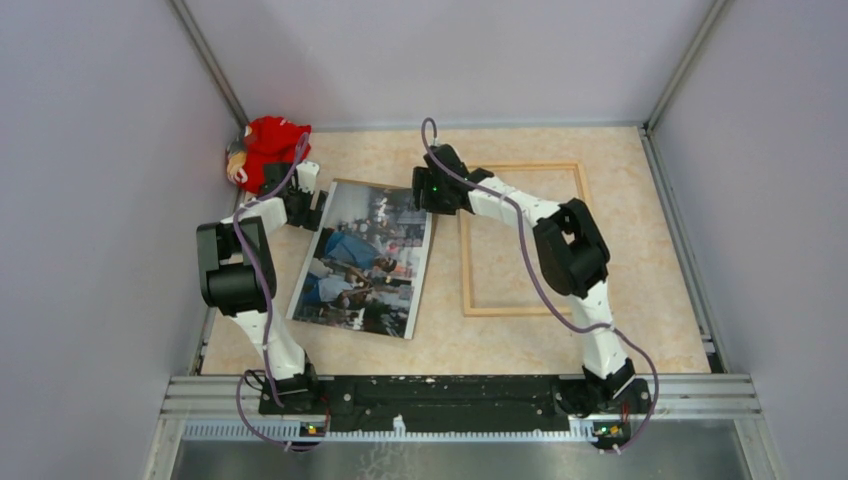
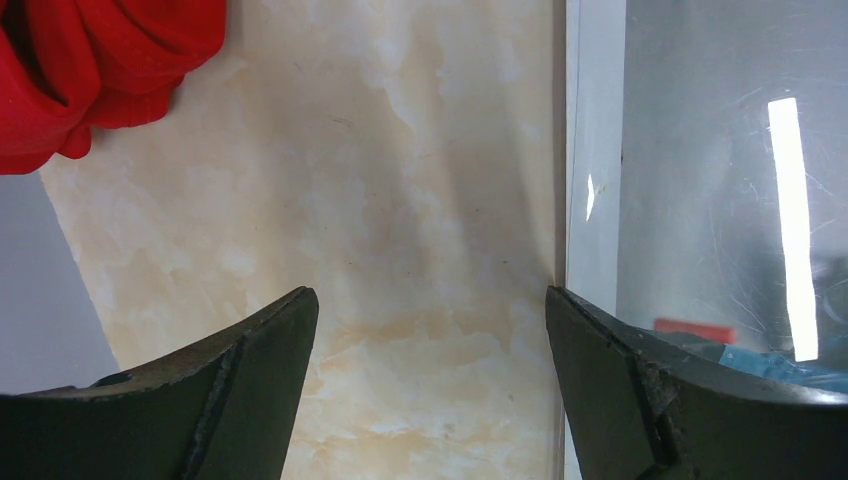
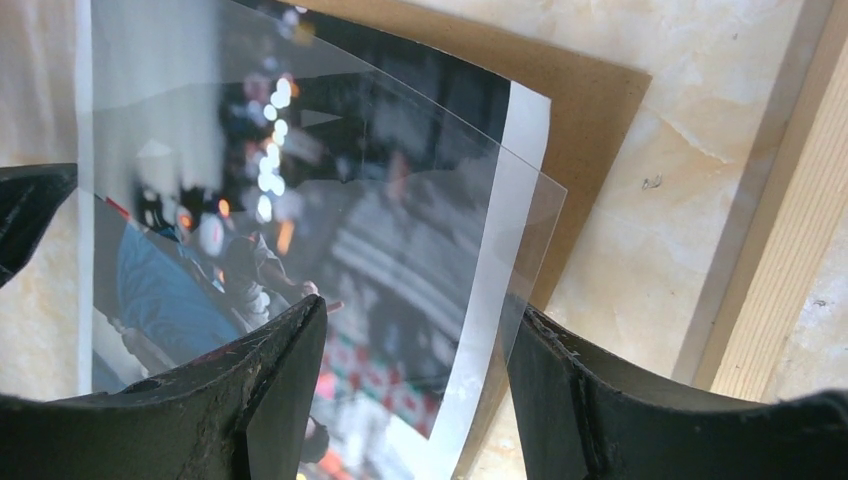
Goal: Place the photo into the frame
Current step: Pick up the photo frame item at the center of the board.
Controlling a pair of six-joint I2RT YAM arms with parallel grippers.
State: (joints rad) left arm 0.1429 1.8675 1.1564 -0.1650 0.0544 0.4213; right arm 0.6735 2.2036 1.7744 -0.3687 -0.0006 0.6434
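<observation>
Photo [image 1: 365,262] lies flat on the surface [image 1: 640,330], just left of the frame [image 1: 466,270]. Left fingers [image 2: 240,400] and right fingers [image 3: 250,400] both open at its far corners. Looks like pickup time, so next needs a clean corner pinch.

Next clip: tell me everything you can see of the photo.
The large glossy rectangular print of a crowd scene lies picture side up, slightly askew, on the marble-look table, left of the thin light wooden frame and apart from it. It has blue, white and dark tones and a white border. A clear plastic sheet lies offset on top; a brown backing board shows beneath its far corner.
</observation>
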